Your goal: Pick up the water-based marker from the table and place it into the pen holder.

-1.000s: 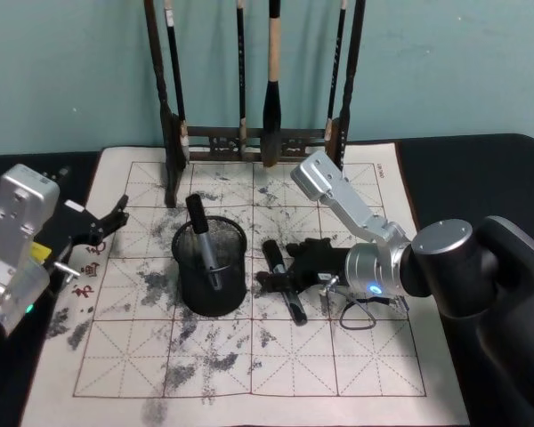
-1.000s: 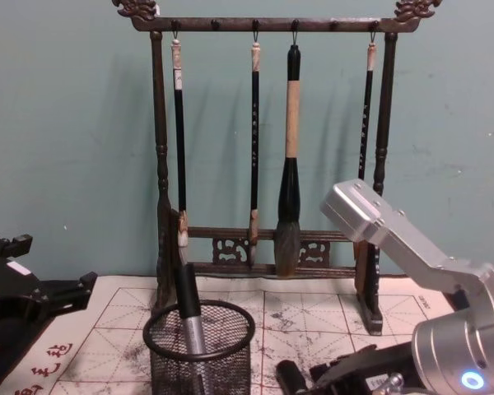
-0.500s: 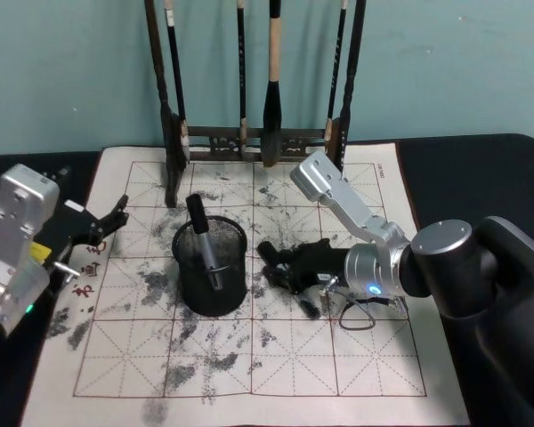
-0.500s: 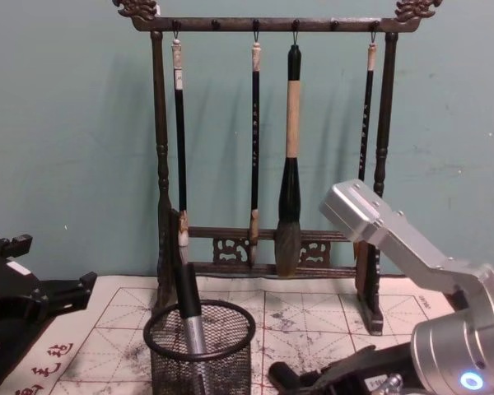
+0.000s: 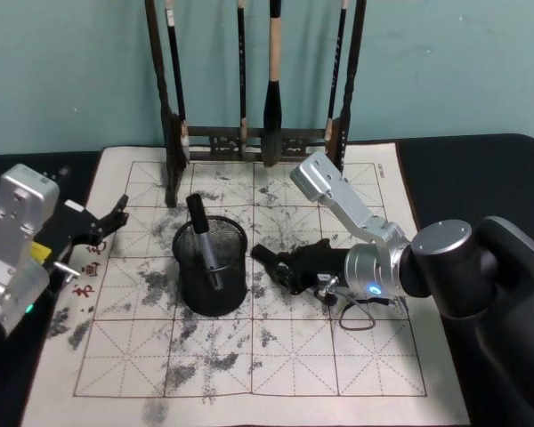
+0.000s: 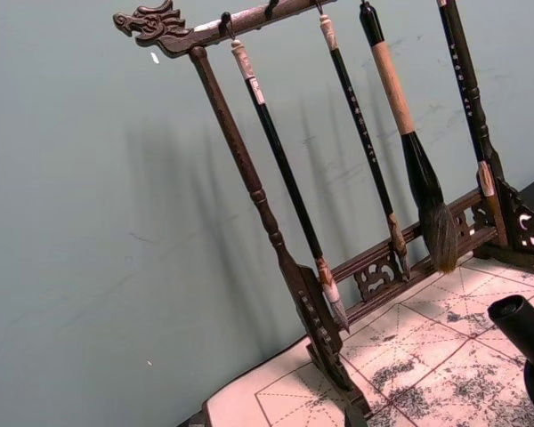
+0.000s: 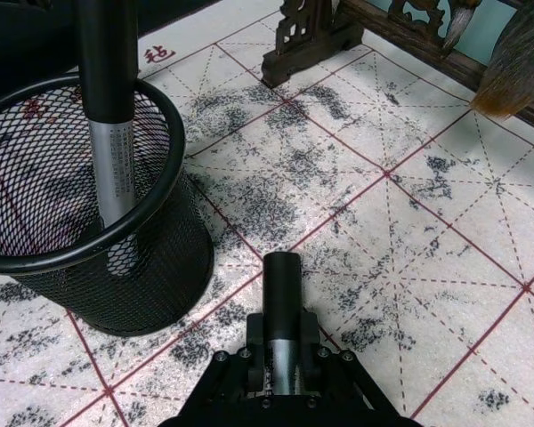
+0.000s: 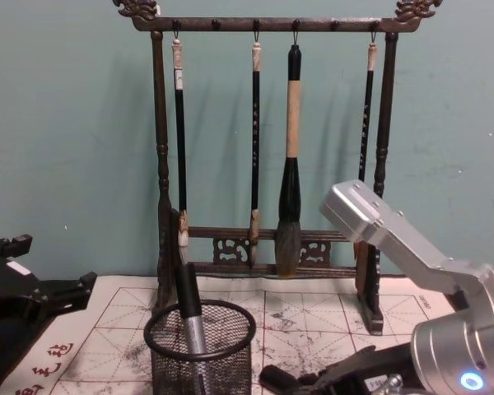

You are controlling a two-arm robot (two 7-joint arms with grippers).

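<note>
The pen holder point(image 5: 212, 283) is a black wire-mesh cup standing on the gridded mat, with one black and silver marker point(image 5: 203, 242) leaning inside it. My right gripper point(image 5: 291, 269) is shut on a second water-based marker point(image 5: 265, 258), held just above the mat right of the cup, its black end pointing at the cup's wall. In the right wrist view this marker point(image 7: 283, 298) sticks out from between the fingers point(image 7: 240, 369), a short gap from the pen holder point(image 7: 180, 151). My left gripper point(image 5: 107, 222) rests open at the mat's left edge.
A tall dark wooden rack point(image 5: 249, 135) hung with several brushes stands along the mat's far edge behind the cup. The white mat point(image 5: 249, 356) carries red grid lines and ink smudges, with bare space toward me. Black table surface point(image 5: 481, 169) lies to the right.
My right gripper has raised the marker off the mat and turned it, so its black end moved left toward the cup. The left arm stayed still.
</note>
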